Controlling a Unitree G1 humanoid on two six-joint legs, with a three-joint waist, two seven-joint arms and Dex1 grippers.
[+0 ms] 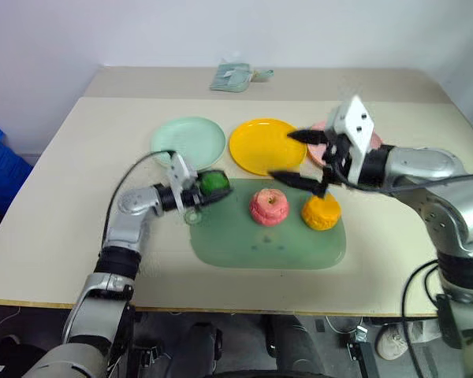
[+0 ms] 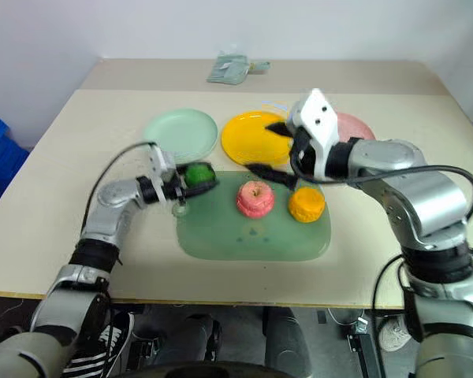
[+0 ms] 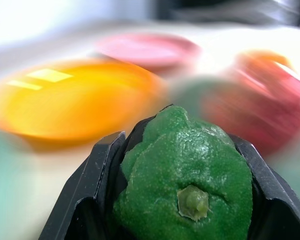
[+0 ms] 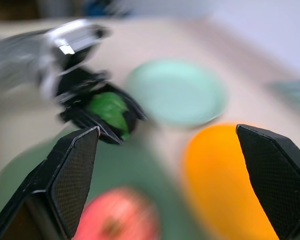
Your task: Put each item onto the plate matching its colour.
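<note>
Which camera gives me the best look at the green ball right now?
The left wrist view: the green ball sits close up, clamped between the left gripper's black fingers, stem end facing the camera. Both eye views show it small beside the mint green plate. The right wrist view shows it blurred inside that gripper.

Both eye views look down from the head over the table [image 1: 55,189]. Each wrist view looks closely along its end effector; both share the yellow plate [image 4: 225,185].
</note>
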